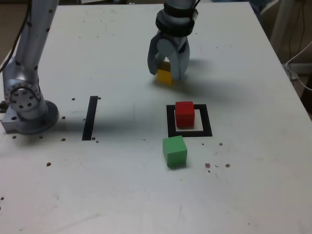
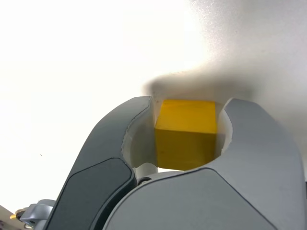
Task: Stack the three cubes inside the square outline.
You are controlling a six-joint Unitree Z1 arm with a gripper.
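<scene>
**Yellow cube clamped between the jaws at the far side of the table**

From where I stand, the gripper (image 1: pixel 168 73) points down at the white table (image 1: pixel 122 195), far from the camera and a little right of centre in the exterior view. Its two grey jaws are closed around the yellow cube (image 1: pixel 165 76), one on each side. The wrist view confirms the grip: the yellow cube (image 2: pixel 186 134) sits squarely between the curved inner faces of the gripper (image 2: pixel 187 136), both sides pressed against it. The cube appears to rest on the table, or just above it; I cannot tell which.

Nearer the camera lies the square outline (image 1: pixel 208 127), a thick black frame with a white middle. The red cube (image 1: pixel 185 114) stands inside it, towards its left edge. The green cube (image 1: pixel 174 151) sits just outside the frame's near left corner, close to it, on the bare table.

Well to the exterior view's left, a straight black strip (image 1: pixel 90 117) lies on the surface, and beyond that stands the arm's grey base (image 1: pixel 27 105). Small dark specks are scattered over the tabletop.
</scene>
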